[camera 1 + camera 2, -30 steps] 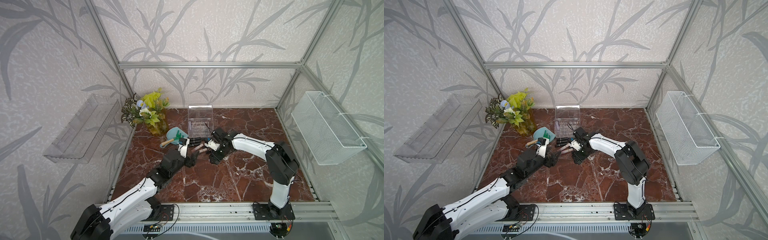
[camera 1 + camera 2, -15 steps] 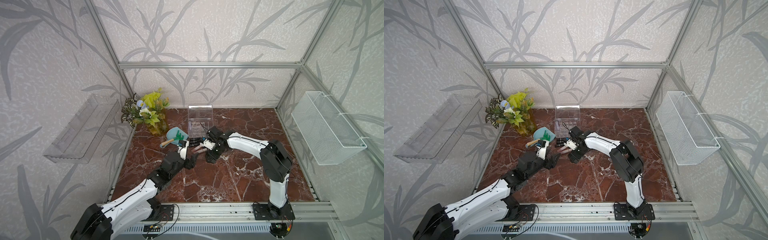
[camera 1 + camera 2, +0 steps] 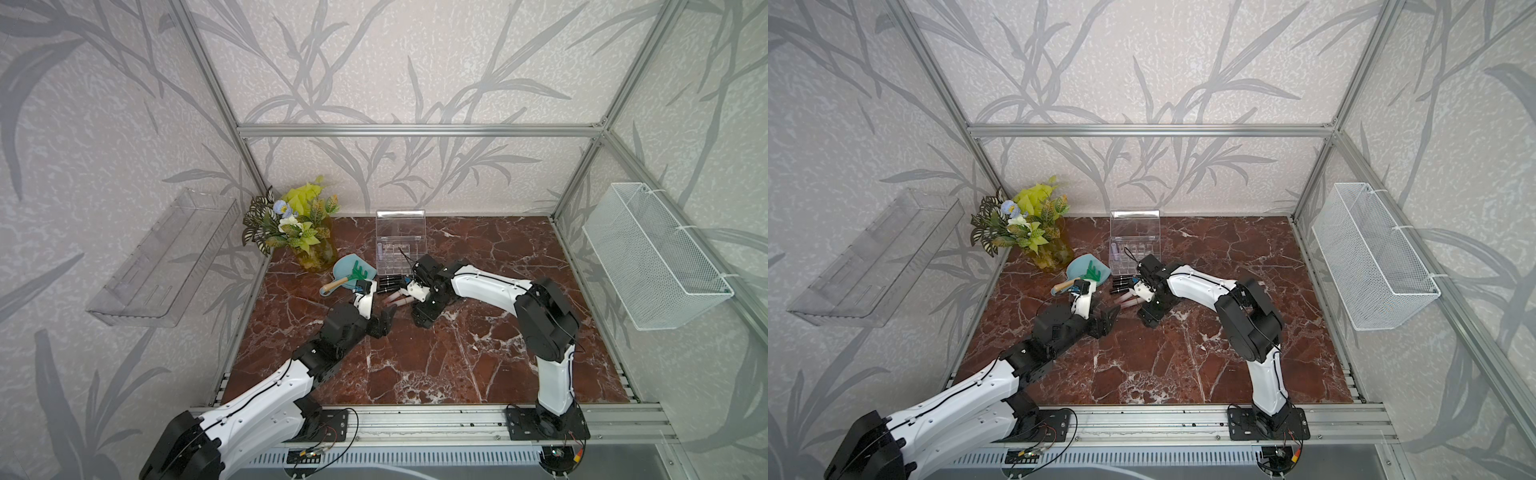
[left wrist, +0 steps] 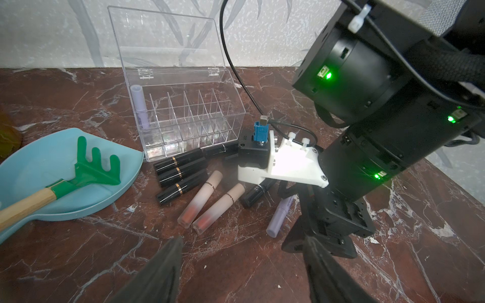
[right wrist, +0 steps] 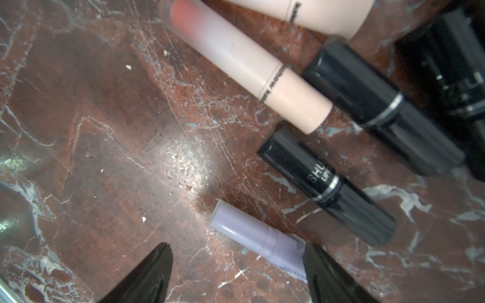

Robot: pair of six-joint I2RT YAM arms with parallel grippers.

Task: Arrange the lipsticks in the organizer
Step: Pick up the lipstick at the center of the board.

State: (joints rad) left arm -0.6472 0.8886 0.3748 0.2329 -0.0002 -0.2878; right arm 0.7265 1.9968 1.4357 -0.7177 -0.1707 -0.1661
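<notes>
Lid up on organizer (image 4: 194,136), lavender lipstick (image 4: 140,105) standing inside. Just in front of organizer, loose lipsticks (image 4: 200,198). Jaws of right gripper (image 5: 236,272) spread wide above lavender tube (image 5: 252,230) there; left gripper (image 4: 244,272) spread, empty.

The glossy black lipstick tube with a silver ring (image 5: 325,181) carries the white letters "SHU" and, below them, "LIPS" (both cut off). The small print on the pale pink tube (image 5: 249,70) is too blurred to read.
</notes>
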